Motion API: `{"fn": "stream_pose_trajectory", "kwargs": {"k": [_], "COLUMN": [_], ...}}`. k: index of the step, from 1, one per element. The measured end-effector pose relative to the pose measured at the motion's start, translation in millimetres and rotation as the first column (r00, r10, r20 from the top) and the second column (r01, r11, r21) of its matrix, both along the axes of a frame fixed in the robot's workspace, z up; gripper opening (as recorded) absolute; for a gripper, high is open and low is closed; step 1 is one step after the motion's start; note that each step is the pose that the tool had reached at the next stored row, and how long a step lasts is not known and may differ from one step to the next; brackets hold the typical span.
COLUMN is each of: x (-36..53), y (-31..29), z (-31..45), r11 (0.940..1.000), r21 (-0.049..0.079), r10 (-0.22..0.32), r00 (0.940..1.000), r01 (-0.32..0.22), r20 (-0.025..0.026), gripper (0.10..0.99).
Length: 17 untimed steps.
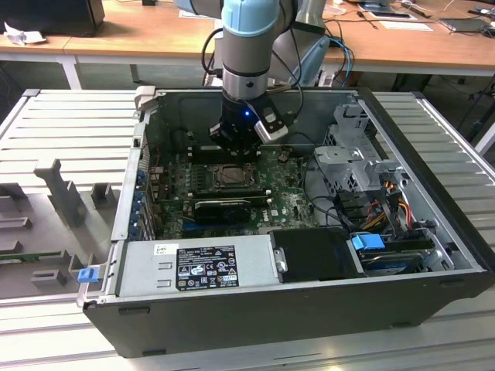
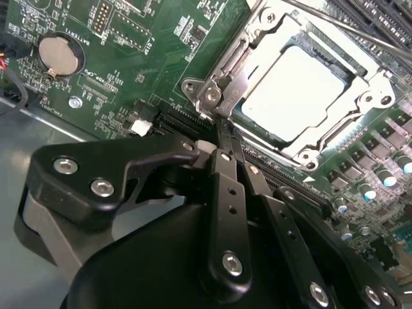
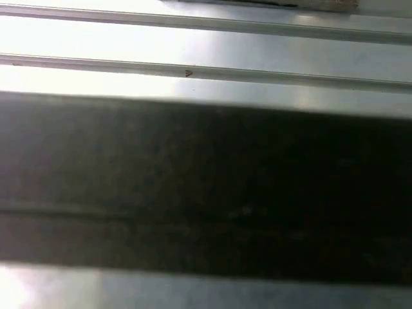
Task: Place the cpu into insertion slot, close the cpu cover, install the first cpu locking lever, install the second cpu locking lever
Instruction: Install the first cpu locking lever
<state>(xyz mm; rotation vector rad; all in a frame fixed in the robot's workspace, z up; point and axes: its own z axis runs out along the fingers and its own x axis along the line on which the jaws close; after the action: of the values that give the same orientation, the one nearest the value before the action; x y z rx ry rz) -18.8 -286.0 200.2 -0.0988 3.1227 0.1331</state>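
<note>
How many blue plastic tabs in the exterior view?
2 blue tabs: one at the case corner, exterior view's left; one on the drive bay, exterior view's right. More may hide behind the arm.

Exterior view high above case (image 1: pixel 309 309); second wrist view close over insertion slot (image 2: pixel 293 90)

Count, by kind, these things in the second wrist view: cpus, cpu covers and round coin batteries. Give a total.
cpu: 1
cpu cover: 1
round coin battery: 1
Total: 3
</note>
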Motion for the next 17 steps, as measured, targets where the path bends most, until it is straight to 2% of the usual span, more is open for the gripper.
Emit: {"fn": "stream_pose_trajectory", "kwargs": {"k": [4,17], "x": [0.1,0.2], "y": [0.0,-3.1], "z": [7.9,8.2], "r11": [1.0000,1.0000], "r21": [0.000,0.000], "r10": [0.000,-0.001], "r00": [1.0000,1.0000], "r01": [0.000,0.001], "r20": [0.0001,0.0000], "gripper": [0.106,0.106]}}
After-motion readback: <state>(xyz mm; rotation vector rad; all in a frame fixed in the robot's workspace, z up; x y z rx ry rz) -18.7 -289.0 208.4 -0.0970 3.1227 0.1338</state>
